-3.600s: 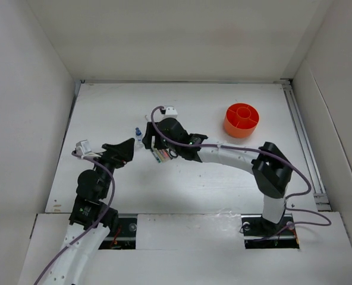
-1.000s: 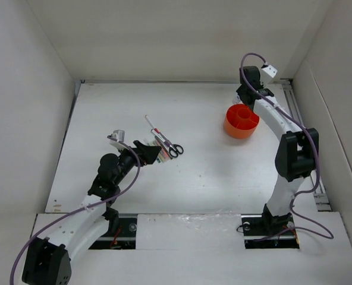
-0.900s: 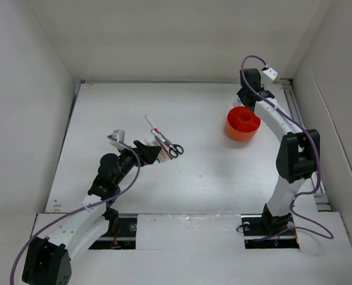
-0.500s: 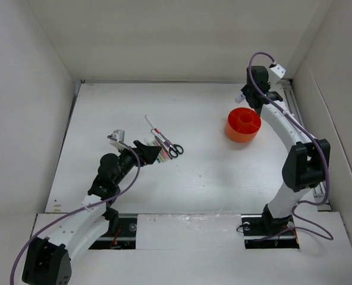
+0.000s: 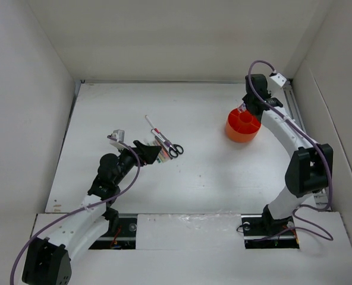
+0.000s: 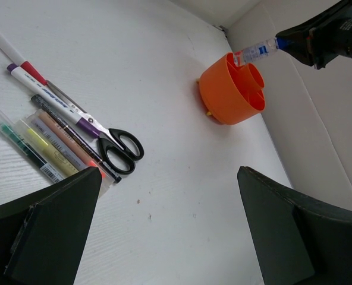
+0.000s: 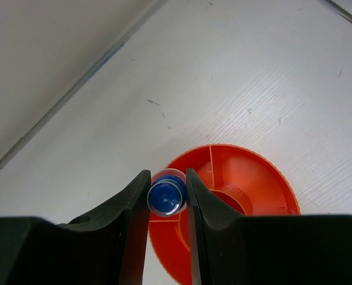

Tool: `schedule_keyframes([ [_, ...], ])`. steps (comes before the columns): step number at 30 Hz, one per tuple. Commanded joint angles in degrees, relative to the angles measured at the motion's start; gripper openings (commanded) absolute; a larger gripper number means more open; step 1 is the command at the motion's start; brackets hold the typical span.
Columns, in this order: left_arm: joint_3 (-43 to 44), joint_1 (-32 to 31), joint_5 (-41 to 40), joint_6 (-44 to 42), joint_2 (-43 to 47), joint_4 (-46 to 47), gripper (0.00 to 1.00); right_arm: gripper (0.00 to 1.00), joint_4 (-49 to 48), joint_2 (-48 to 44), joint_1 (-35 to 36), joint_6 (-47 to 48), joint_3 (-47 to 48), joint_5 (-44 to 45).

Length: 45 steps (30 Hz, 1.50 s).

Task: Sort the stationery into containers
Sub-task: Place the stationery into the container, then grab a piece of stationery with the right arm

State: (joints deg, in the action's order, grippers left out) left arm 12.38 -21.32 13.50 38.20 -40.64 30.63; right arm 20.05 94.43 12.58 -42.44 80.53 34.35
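Note:
My right gripper (image 7: 167,185) is shut on the small clear bottle with the blue cap (image 7: 166,196). It holds the bottle above the far rim of the round orange tub (image 7: 241,196), which has inner dividers. In the top view this gripper (image 5: 246,107) hangs at the far edge of the tub (image 5: 242,126). The left wrist view shows the bottle (image 6: 254,51) tilted over the tub (image 6: 231,90). Several pens and markers (image 6: 42,139), black-handled scissors (image 6: 121,151) and a white red-tipped stick (image 6: 9,50) lie together on the table. My left gripper (image 6: 170,178) is open, low over the table just near of them.
White walls stand close around the table on the left, back and right. A metal rail (image 5: 301,130) runs along the right edge, just beyond the tub. The stationery pile (image 5: 163,142) lies left of the table's middle.
My right gripper has carried the bottle a little right and nearer, from behind the tub to over its far rim. The tub has shifted slightly. The left arm has stayed still.

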Motion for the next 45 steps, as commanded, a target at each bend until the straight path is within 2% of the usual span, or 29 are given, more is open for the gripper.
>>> schedule_keyframes([
  [1,1.2,-0.1,1.3,-0.3,1.0,3.0,1.0,0.04,1.2,1.7,1.6,-1.0,2.7,2.6],
  [6,1.2,-0.1,1.3,-0.3,1.0,3.0,1.0,0.04,1.9,3.6,2.1,-1.0,3.8,3.2],
  [8,1.2,-0.1,1.3,-0.3,1.0,3.0,1.0,0.08,2.6,4.3,2.6,-1.0,4.4,3.2],
  [9,1.2,-0.1,1.3,-0.3,1.0,3.0,1.0,0.11,2.6,5.1,2.6,-1.0,4.9,3.2],
  [10,1.2,-0.1,1.3,-0.3,1.0,3.0,1.0,0.24,2.6,5.1,2.6,-1.0,4.9,3.2],
  [12,1.2,-0.1,1.3,-0.3,1.5,3.0,1.0,0.38,3.1,5.7,3.2,-0.5,6.9,3.8],
  [13,1.2,-0.1,1.3,-0.3,1.5,3.0,1.0,0.49,3.1,5.7,3.9,-0.5,7.4,3.8],
  [17,1.2,-0.1,0.1,-0.3,1.5,2.5,1.0,0.67,3.8,5.7,5.3,0.7,10.5,3.2],
  [20,1.8,-0.1,-0.4,-0.3,1.5,2.0,1.0,0.7,3.8,4.4,7.2,1.2,11.8,3.2],
  [23,1.8,-0.1,-2.3,-0.3,1.5,-0.6,0.98,0.54,0.4,1.4,10.1,4.3,9.0,-4.1],
  [24,2.4,-0.1,-3.5,-0.3,1.5,-1.1,0.97,0.37,-1.7,0.7,11.1,5.3,7.5,-7.3],
  [25,2.4,-0.1,-4.0,-0.3,1.5,-1.1,0.97,0.25,-4.9,0.7,13.2,5.9,5.9,-12.9],
  [27,2.4,-0.1,-5.8,-0.3,2.1,-2.8,0.95,0.05,-7.6,0.8,15.2,6.4,2.6,-18.4],
  [28,2.4,-0.1,-6.7,0.4,2.1,-3.5,0.93,0.01,-8.7,1.7,17.4,6.9,2.0,-23.2],
  [31,2.4,-0.1,-10.7,0.4,5.2,-6.3,0.9,0.0,-10.5,8.1,21.1,9.8,2.7,-26.4],
  [35,2.4,-0.1,-13.7,0.4,10.0,-8.7,0.89,0.0,-3.0,17.6,27.0,12.1,9.4,-25.8],
  [38,1.3,-0.1,-13.7,0.4,12.3,-8.7,0.89,0.0,-4.8,18.4,30.7,11.2,6.4,-22.1],
  [42,1.3,-0.1,-12.8,0.4,12.3,-8.7,0.89,0.0,-7.1,16.4,31.3,6.8,0.7,-19.6],
  [44,1.3,-0.1,-12.0,0.9,10.7,-7.3,0.89,0.07,-7.1,15.7,31.3,5.7,-1.9,-18.4],
  [45,1.3,-0.1,-11.5,0.9,10.7,-7.3,0.89,0.19,-6.5,15.7,31.3,5.0,-2.7,-17.5],
])
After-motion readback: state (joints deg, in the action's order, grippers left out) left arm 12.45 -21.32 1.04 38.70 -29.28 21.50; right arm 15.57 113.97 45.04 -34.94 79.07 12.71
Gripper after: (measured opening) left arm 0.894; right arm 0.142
